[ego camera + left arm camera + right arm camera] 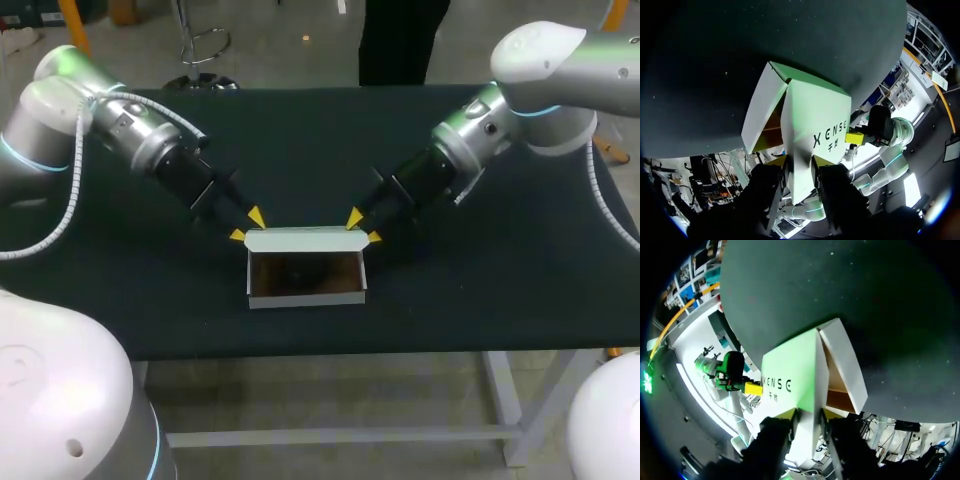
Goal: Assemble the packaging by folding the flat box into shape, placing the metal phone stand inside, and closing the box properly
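The white box (307,290) stands open on the black table, brown inside, with a dark shape that may be the phone stand (300,269) lying in it. Its lid (305,240) rises along the far edge. My left gripper (247,226) is shut on the lid's left end, and my right gripper (362,227) is shut on its right end. In the left wrist view the lid (815,115) runs between the fingers of that gripper (799,165). The right wrist view shows the lid (790,370) clamped in its gripper (809,414) the same way.
The black table (500,270) has free room on both sides of the box and in front of it. Its front edge lies a short way below the box. Both arms slant in from the far corners.
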Controlling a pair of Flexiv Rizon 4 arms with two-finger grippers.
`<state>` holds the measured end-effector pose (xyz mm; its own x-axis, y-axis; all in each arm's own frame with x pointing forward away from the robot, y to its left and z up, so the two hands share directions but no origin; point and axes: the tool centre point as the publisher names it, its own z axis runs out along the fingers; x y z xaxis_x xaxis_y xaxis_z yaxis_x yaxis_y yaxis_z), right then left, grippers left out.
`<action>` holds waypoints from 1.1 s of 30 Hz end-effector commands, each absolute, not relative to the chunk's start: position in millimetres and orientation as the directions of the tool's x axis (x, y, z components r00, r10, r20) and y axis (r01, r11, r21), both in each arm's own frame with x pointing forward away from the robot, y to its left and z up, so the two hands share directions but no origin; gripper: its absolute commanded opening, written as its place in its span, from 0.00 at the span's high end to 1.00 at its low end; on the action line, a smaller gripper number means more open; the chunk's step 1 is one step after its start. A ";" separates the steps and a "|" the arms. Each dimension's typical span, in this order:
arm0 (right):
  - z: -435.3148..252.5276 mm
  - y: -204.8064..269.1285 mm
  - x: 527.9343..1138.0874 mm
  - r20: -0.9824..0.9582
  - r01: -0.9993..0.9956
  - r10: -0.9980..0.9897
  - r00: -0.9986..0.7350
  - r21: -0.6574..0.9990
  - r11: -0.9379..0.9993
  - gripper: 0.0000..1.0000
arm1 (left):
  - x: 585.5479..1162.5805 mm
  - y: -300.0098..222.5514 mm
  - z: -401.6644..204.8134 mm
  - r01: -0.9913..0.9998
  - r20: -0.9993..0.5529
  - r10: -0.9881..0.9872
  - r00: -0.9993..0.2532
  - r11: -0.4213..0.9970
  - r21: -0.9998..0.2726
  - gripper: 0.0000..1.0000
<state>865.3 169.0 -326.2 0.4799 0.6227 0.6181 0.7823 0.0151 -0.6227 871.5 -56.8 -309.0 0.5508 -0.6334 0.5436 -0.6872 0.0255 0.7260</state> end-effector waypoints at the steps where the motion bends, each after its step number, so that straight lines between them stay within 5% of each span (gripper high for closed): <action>1: -327.7 173.8 868.1 0.617 0.779 0.625 0.478 -0.627 0.023 0.66 | 869.2 -61.0 -307.7 -0.690 0.545 -0.630 0.553 0.020 0.723 0.69; 33: -332.9 174.9 868.9 0.610 0.771 0.628 0.483 -0.636 0.025 0.66 | 865.5 -63.0 -314.7 -0.702 0.553 -0.600 0.578 -0.021 0.712 0.68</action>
<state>866.5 170.3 -331.3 0.4845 0.6267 0.6104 0.7744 0.0174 -0.6325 870.2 -57.1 -316.2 0.5765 -0.6018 0.5526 -0.6985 -0.0121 0.7155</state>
